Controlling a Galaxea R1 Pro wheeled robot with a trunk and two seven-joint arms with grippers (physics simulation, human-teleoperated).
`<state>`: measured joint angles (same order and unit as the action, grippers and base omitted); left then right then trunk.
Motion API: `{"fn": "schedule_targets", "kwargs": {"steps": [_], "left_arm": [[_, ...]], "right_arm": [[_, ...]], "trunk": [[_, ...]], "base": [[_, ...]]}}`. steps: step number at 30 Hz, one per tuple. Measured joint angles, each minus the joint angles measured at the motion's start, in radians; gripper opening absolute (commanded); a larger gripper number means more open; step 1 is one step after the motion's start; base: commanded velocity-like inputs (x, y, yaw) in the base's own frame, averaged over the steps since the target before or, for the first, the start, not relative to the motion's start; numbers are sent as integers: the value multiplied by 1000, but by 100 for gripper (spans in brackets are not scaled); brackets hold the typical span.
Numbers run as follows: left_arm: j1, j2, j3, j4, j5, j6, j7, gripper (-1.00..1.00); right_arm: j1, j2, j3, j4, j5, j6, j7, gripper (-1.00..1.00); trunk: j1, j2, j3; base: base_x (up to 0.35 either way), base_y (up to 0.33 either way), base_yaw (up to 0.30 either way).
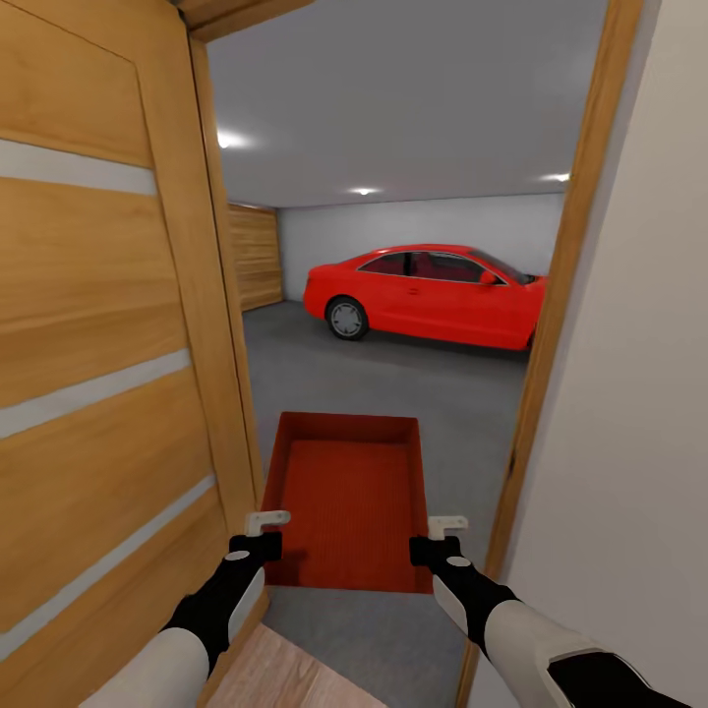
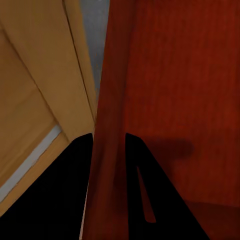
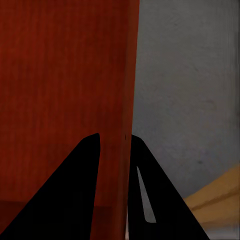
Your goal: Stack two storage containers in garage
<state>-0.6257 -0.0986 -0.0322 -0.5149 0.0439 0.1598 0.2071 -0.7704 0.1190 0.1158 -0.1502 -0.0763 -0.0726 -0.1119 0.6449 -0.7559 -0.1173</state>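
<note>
Container [image 1: 346, 497] clamped by both grippers [image 1: 267, 532] [image 1: 439, 538], crossing doorway; left wall near door [image 1: 98, 374].

The head view looks forward and down through the doorway into the garage, over both arms. Each wrist view looks along its pincer's fingers at very close range: left pincer [image 2: 109, 150] on one bin [image 1: 346, 497] wall, right pincer [image 3: 115, 150] on the opposite wall. All three views share the bin.
</note>
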Motion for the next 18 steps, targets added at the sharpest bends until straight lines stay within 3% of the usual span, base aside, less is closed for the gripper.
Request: {"fn": "schedule_targets", "kwargs": {"steps": [18], "left_arm": [[0, 0, 1, 0, -1, 1, 0, -100]], "right_arm": [[0, 1, 0, 0, 0, 1, -1, -100]], "trunk": [[0, 0, 0]], "base": [[245, 217, -243]]}}
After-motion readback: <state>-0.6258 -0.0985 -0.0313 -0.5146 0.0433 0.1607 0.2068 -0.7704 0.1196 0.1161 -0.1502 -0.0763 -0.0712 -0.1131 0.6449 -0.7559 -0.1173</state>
